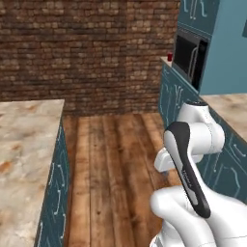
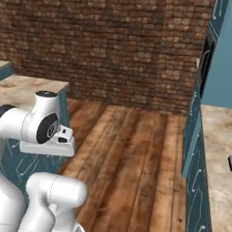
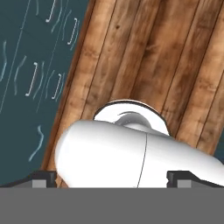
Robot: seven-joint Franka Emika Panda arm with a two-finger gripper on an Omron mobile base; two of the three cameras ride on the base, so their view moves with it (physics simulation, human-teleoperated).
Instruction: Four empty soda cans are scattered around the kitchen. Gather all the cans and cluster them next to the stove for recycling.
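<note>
Soda can (image 1: 170, 57) (tiny, blurred) beside microwave (image 1: 189, 54)

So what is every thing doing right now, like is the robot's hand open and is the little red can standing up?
Small red soda can: standing far off on the counter end beside the black oven, untouched.
Black built-in oven: door shut.
Two-finger gripper: open, holding nothing, pointed down at the wooden floor.
Teal cabinet doors: shut.

Both base views look forward over the plank floor (image 1: 116, 164) toward the brick wall (image 2: 115, 47); the hand view faces down.
</note>
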